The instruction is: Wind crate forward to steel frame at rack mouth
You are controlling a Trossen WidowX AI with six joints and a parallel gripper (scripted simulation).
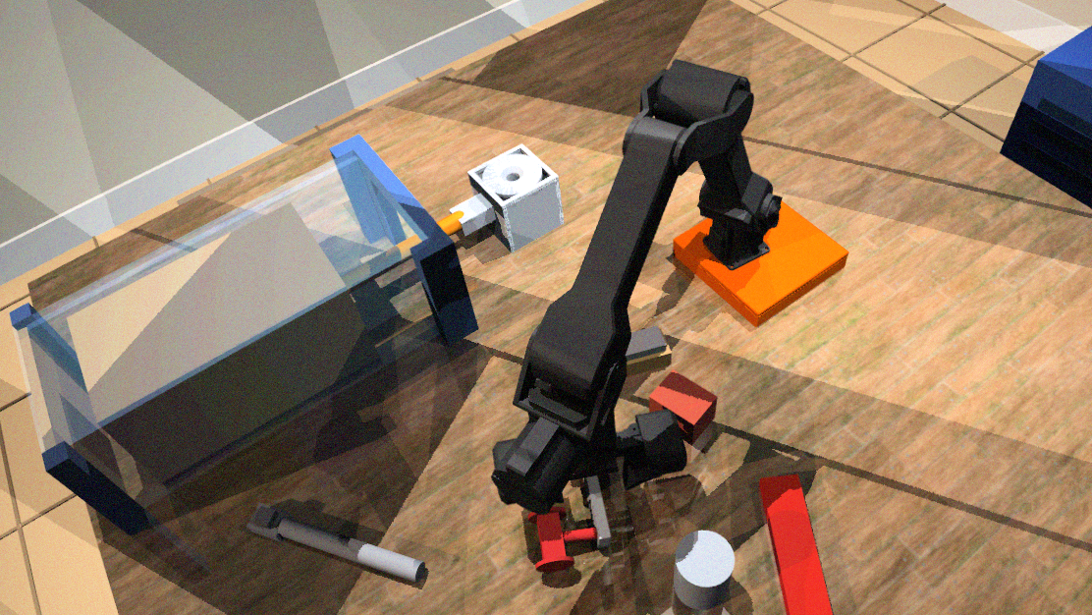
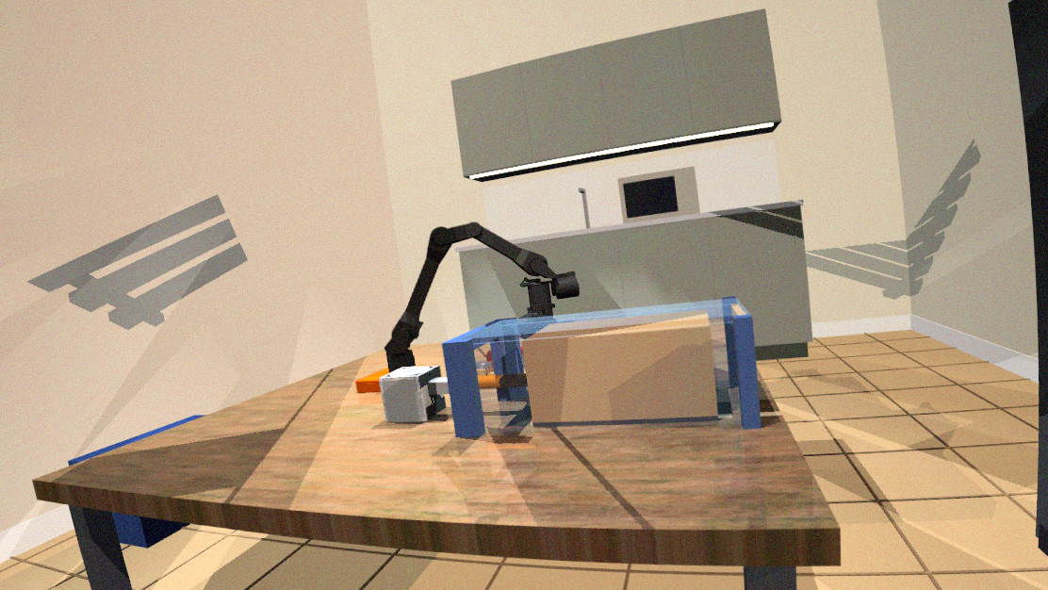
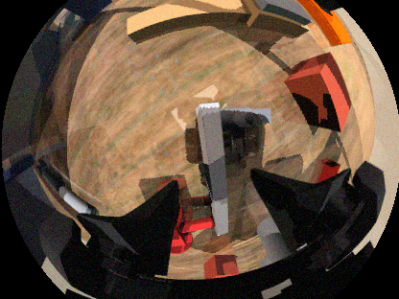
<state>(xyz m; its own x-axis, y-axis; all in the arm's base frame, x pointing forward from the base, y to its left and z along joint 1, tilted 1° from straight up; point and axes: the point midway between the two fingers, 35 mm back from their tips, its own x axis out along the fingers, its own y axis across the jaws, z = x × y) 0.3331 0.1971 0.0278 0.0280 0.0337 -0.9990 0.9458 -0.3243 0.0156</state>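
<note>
The winch handle, a grey bar (image 1: pixel 599 515) (image 3: pixel 216 168) with a red grip (image 1: pixel 551 540) (image 3: pixel 179 241) and a grey key shaft, lies on the bench. My gripper (image 3: pixel 215 179) is open, pointing down over the bar, one finger on each side, not pressed on it; the arm partly hides it in the top view. The white winch (image 1: pixel 534 217) (image 2: pixel 405 399) has a round hole on top. An orange strap (image 1: pixel 452 223) (image 2: pixel 487 381) runs to the tan crate (image 1: pixel 267 274) (image 2: pixel 623 373), which sits flat inside the cubby. A gap shows between crate and blue front frame (image 1: pixel 449 290) (image 2: pixel 463 388).
A grey rod tool (image 1: pixel 320 534) (image 3: pixel 74 200) lies left of the handle. A red block (image 1: pixel 683 401) (image 3: pixel 312 81), a grey cylinder (image 1: pixel 704 559) (image 3: pixel 273 240) and a red bar (image 1: pixel 794 542) lie to its right. A yellow bar (image 3: pixel 177 22) lies nearer the orange base plate (image 1: pixel 802 259).
</note>
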